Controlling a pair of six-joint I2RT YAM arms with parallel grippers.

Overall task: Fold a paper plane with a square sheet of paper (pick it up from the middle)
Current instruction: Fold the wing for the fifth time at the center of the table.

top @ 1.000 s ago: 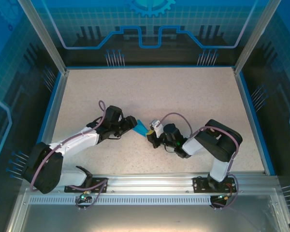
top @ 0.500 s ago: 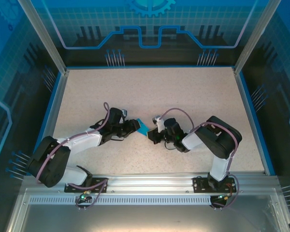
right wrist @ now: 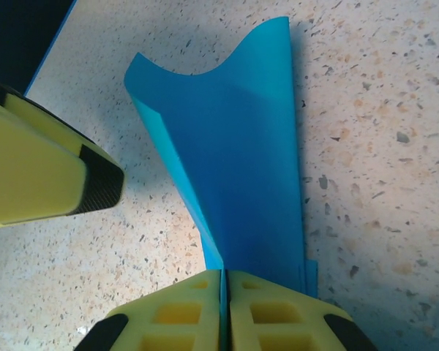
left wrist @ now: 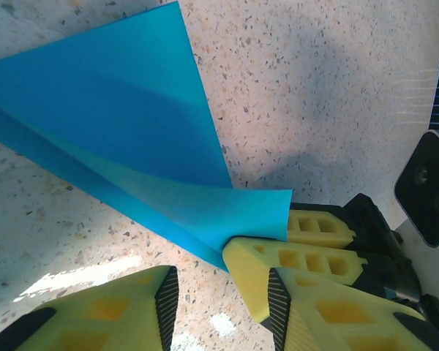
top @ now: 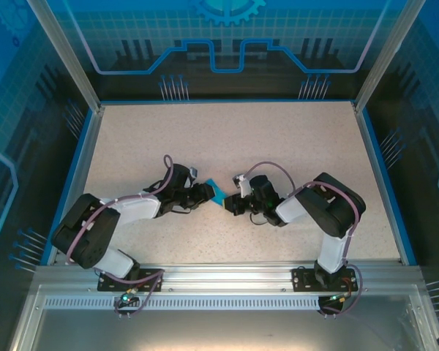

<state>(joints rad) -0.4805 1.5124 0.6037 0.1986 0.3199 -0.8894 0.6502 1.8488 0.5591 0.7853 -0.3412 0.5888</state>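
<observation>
On the surface point(top: 278, 139), near its middle, folded blue paper point(right wrist: 241, 146) is clamped by the closed right fingers point(right wrist: 183, 314). Beside its corner the left fingers point(left wrist: 110, 314) are held partly apart, nothing gripped. Since a second ago the left elbow point(top: 95, 230) was swung inward.

Both arms are stretched low and angled inward, tips nearly met at the near middle. The left gripper point(left wrist: 203, 269) is held with jaws apart; the right gripper point(right wrist: 223, 276) is clamped on the paper point(right wrist: 238, 168).
</observation>
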